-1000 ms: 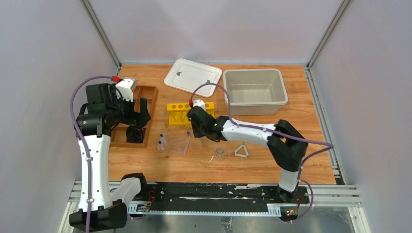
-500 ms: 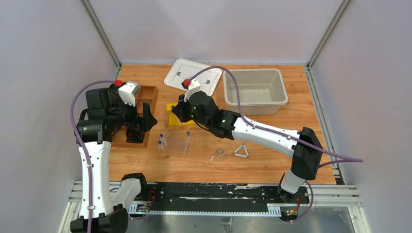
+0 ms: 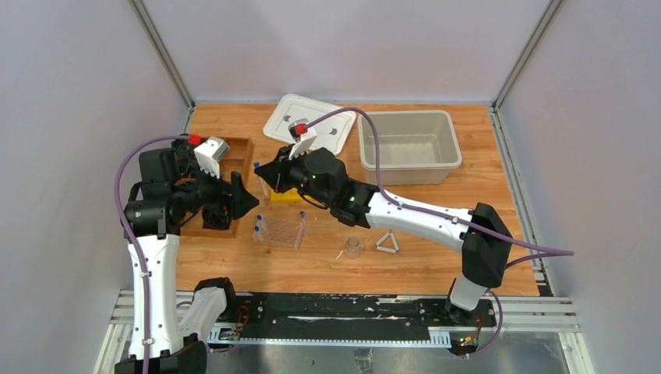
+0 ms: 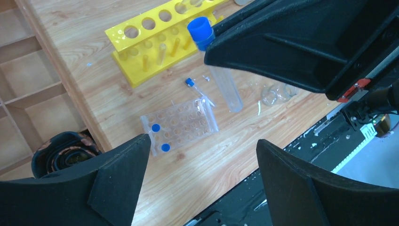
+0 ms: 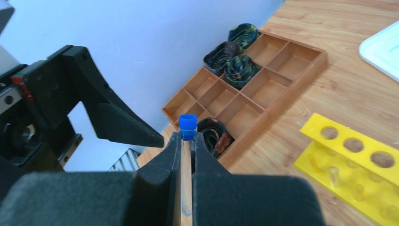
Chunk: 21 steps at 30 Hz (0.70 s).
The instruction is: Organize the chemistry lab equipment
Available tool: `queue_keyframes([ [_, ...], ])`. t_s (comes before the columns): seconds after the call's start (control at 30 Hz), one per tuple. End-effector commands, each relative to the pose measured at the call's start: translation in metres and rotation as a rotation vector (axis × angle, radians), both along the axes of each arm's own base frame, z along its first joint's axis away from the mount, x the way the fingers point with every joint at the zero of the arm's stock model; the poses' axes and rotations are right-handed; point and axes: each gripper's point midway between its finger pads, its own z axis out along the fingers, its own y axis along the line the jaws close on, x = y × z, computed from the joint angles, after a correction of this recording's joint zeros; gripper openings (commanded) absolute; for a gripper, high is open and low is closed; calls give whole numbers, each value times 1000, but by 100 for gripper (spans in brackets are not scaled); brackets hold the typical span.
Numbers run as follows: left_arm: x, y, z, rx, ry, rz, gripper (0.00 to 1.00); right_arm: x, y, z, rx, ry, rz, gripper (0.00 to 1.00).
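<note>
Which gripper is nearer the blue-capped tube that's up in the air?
Right. The right gripper is shut on the tube near its top; the left gripper, open, faces it from the left without touching.

The left gripper and the right gripper with its tube nearly meet above the table's left half, with only a narrow gap between them. Beneath them the yellow rack and clear rack block the middle, and the tray blocks the left edge. Bare wood runs along the near edge, in front of the beaker and triangle.

Left arm, right arm: white links, black joints, purple cables, red plugs; left claw, right claw black wedges.
</note>
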Motion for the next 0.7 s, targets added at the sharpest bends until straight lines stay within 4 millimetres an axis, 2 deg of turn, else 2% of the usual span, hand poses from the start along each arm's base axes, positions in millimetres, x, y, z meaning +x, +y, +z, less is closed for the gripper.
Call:
queue_keyframes([
  [0.0,-3,-7,4,-38,-16,-38,88,-16,13,11,114,36,50,0],
  [0.33,0,-13,3,-86,25,-59,73,-34,25,19,231,120,111,0],
  [0.67,4,-13,0,-97,51,-56,41,-40,24,20,268,136,122,0],
])
